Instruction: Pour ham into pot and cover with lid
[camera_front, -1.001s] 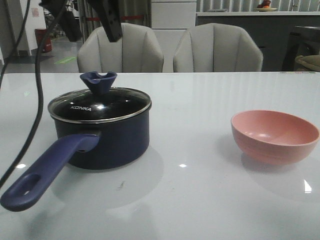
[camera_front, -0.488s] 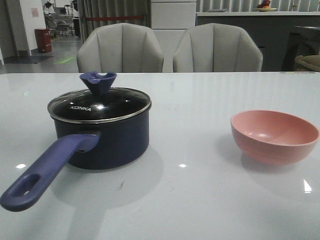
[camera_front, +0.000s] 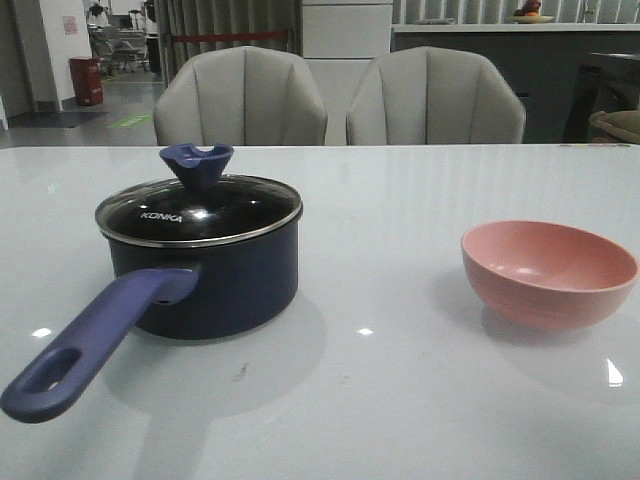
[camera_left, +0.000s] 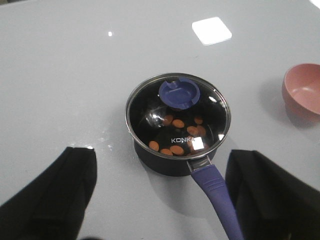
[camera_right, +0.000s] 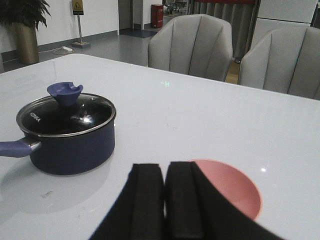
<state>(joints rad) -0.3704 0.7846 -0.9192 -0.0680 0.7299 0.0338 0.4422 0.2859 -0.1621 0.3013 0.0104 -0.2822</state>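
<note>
The navy pot (camera_front: 215, 275) stands on the table at the left, its purple-blue handle (camera_front: 85, 345) pointing toward the front left. The glass lid (camera_front: 200, 208) with its blue knob (camera_front: 197, 162) sits on the pot. Through the glass in the left wrist view several orange-pink ham pieces (camera_left: 176, 149) lie inside the pot (camera_left: 170, 162). My left gripper (camera_left: 160, 192) is open and empty, high above the pot. My right gripper (camera_right: 164, 172) is shut and empty, held above the near side of the pink bowl (camera_right: 232, 187). Neither gripper shows in the front view.
The salmon-pink bowl (camera_front: 549, 270) stands empty at the right of the white table (camera_front: 400, 400). Two grey chairs (camera_front: 240, 100) stand behind the table's far edge. A bright light patch (camera_left: 212, 30) reflects on the tabletop beyond the pot.
The left arm and its cable, in the front view's upper left one second ago, have lifted out of that view. Pot, lid and bowl have not moved.
</note>
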